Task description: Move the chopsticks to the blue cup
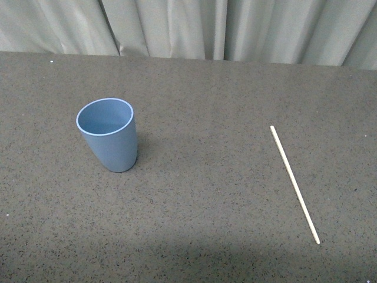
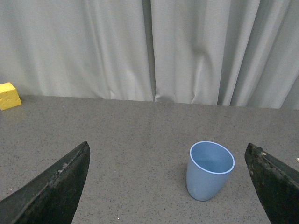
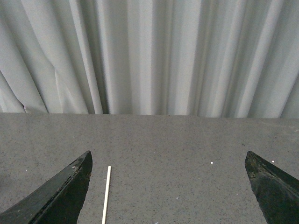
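- The blue cup (image 1: 108,134) stands upright on the left part of the dark speckled tabletop (image 1: 200,224), its open mouth up and its paler rim showing.
- The chopstick (image 1: 294,184), a single thin pale stick, lies flat on the right part of the tabletop, well apart from the cup. It runs slantwise, its far end nearer the middle and its near end further right.
- Neither arm shows in the front view.
- The left pincer (image 2: 167,144) is spread wide and has hold of nothing. In its wrist view the cup sits ahead of the two dark fingers (image 2: 56,186), between them and touching neither.
- The right pincer (image 3: 168,153) is likewise spread wide and has hold of nothing. One end of the chopstick shows ahead on the tabletop, close by one finger but not touching it.
- A pale pleated curtain (image 1: 177,26) hangs behind the far edge of the tabletop.
- A small yellow block (image 2: 9,95) rests at that far edge, well apart from the cup.
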Available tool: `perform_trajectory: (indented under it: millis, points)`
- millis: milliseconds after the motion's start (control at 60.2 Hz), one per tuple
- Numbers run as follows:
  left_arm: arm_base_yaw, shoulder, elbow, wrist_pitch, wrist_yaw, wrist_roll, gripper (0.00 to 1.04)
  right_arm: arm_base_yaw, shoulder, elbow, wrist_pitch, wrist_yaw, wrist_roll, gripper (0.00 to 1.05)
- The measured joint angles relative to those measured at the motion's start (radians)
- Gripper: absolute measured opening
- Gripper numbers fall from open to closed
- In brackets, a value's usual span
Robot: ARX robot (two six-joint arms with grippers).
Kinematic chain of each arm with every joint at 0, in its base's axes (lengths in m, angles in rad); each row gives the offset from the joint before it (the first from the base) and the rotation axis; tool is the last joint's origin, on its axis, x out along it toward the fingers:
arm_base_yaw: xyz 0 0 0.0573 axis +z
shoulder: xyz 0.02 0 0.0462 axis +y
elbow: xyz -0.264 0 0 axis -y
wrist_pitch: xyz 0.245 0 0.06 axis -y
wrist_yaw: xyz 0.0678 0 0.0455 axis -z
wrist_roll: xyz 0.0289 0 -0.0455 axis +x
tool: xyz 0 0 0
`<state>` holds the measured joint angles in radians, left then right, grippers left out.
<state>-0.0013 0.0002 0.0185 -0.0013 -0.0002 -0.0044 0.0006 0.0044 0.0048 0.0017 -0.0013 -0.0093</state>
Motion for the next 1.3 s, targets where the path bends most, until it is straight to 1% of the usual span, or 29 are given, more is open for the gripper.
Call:
perform_trajectory:
  millis: [1129,1146,1212,1245,1295]
  points:
    - [0.000,0.000,0.000,0.000,0.000,0.000,0.98,0.000,0.000,0.000,0.000,0.000,0.000,0.95]
    - [0.000,0.000,0.000,0.000,0.000,0.000,0.98,0.001,0.000,0.000,0.000,0.005,-0.005,0.95]
    - [0.000,0.000,0.000,0.000,0.000,0.000,0.98,0.041,0.027,0.001,0.025,0.136,-0.099,0.95]
    - [0.000,0.000,0.000,0.000,-0.001,0.000,0.98,0.067,0.074,0.006,0.044,0.200,-0.183,0.95]
    - [0.000,0.000,0.000,0.000,-0.001,0.000,0.98,0.089,0.164,0.021,0.084,0.195,-0.256,0.95]
